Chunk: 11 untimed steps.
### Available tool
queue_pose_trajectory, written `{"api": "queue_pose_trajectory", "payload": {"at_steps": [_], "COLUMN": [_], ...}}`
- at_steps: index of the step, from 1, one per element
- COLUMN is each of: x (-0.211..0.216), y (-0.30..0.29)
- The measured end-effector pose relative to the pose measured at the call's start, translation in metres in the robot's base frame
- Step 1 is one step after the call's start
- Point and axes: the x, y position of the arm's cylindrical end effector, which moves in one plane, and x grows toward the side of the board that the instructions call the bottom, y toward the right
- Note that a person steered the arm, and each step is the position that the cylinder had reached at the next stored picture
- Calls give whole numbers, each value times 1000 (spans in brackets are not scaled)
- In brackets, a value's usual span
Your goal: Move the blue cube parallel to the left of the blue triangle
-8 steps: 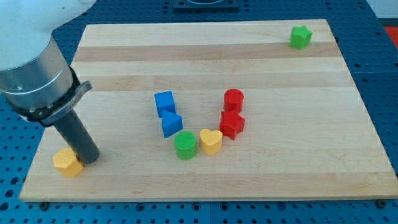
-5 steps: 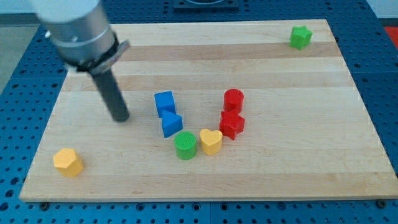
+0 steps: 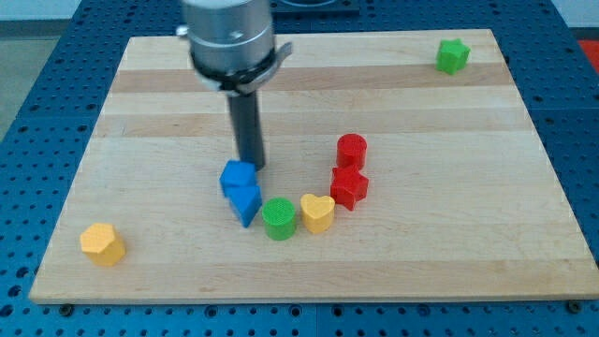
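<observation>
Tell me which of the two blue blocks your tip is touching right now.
My tip sits against the blue cube, the upper of the two. The blue triangle lies just below it, toward the view's bottom, away from the rod.

A pale wooden board (image 3: pixel 524 168), built from long strips of differing tone that run left to right, fills most of the scene. It lies on a blue base (image 3: pixel 585 140) dotted with rows of small dark holes, showing along the left, right and near edges. At the far edge, near the middle, a dark fixture (image 3: pixel 309 7) is cut off by the frame. The light is even and soft, with faint shadows.
</observation>
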Motion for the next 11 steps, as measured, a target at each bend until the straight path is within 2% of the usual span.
{"api": "queue_pose_trajectory", "payload": {"at_steps": [2, 3, 4, 6, 9, 11], "x": [31, 27, 24, 24, 48, 42], "y": [-52, -42, 11, 9, -63, -24]}}
